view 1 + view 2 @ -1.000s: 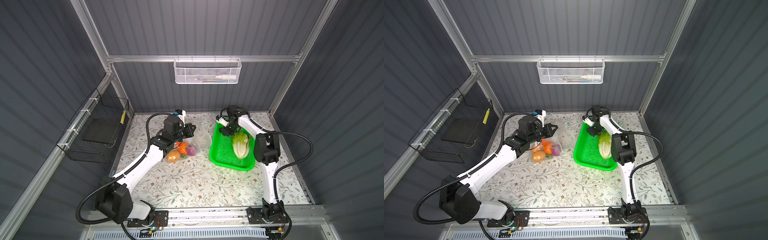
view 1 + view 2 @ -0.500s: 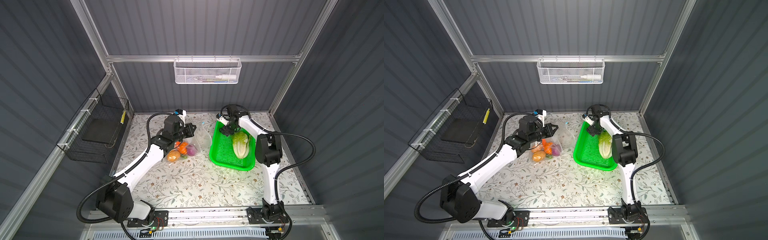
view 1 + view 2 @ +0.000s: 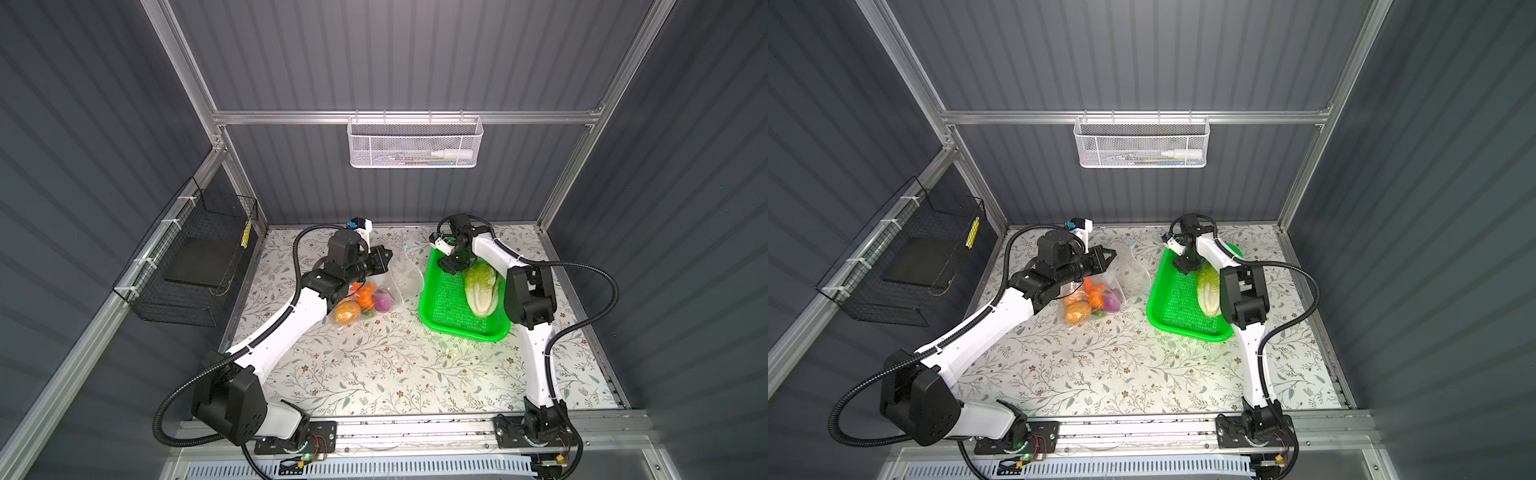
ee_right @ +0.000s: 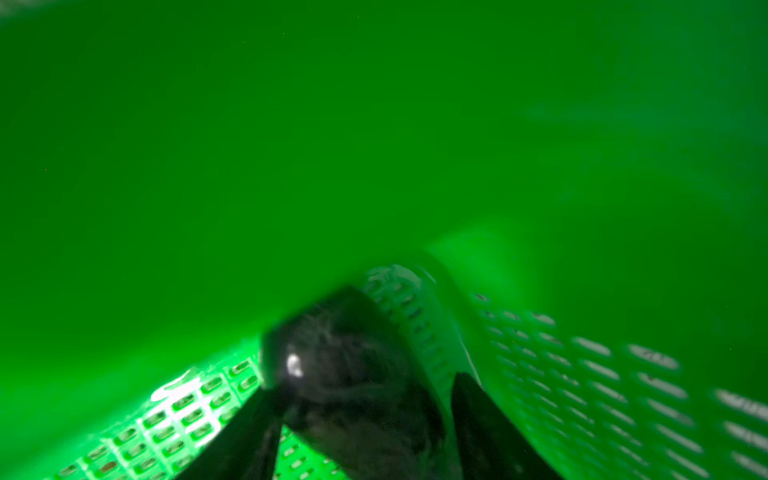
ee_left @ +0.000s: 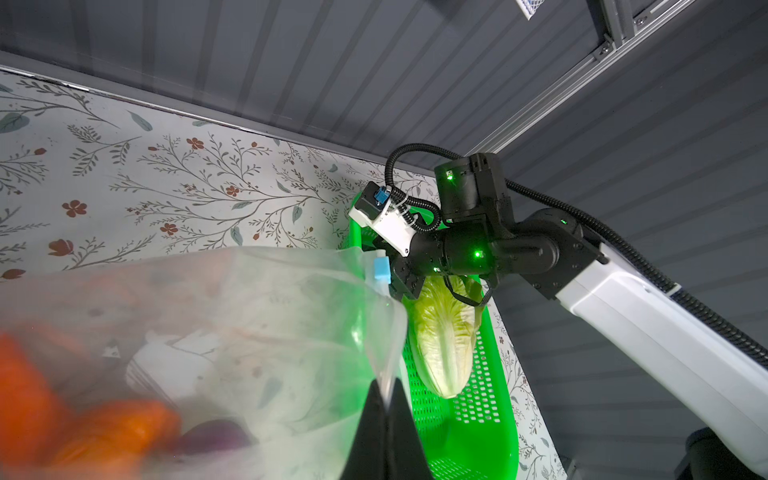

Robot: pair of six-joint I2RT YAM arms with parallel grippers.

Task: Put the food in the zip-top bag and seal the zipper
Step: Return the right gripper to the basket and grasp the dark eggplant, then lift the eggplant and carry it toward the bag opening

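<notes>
My left gripper [image 3: 384, 254] [image 3: 1108, 253] [image 5: 386, 395] is shut on the mouth edge of the zip-top bag [image 3: 405, 276] [image 3: 1133, 274] [image 5: 249, 316] and holds it up. The zipper's light-blue slider [image 3: 406, 246] [image 5: 381, 269] sits at the far end of the mouth. Inside the bag lie a potato-like lump [image 3: 347, 311], orange pieces [image 3: 365, 297] and a purple onion [image 3: 381, 300]. The napa cabbage [image 3: 480, 286] [image 3: 1208, 291] [image 5: 444, 340] lies in the green basket [image 3: 440, 299] [image 5: 469, 436]. My right gripper [image 3: 451, 268] [image 4: 365, 388] is down in the basket's far corner, its fingers still open round the dark eggplant [image 4: 345, 357].
A white mesh basket [image 3: 415, 143] hangs on the back wall. On the left wall hangs a black wire basket [image 3: 195, 257]. The green basket's walls [image 4: 582, 353] close in tightly round my right gripper. Aluminium posts mark the table's back corners.
My right gripper has dipped a little lower into the basket's far corner. The left arm and the bag stand as before.
</notes>
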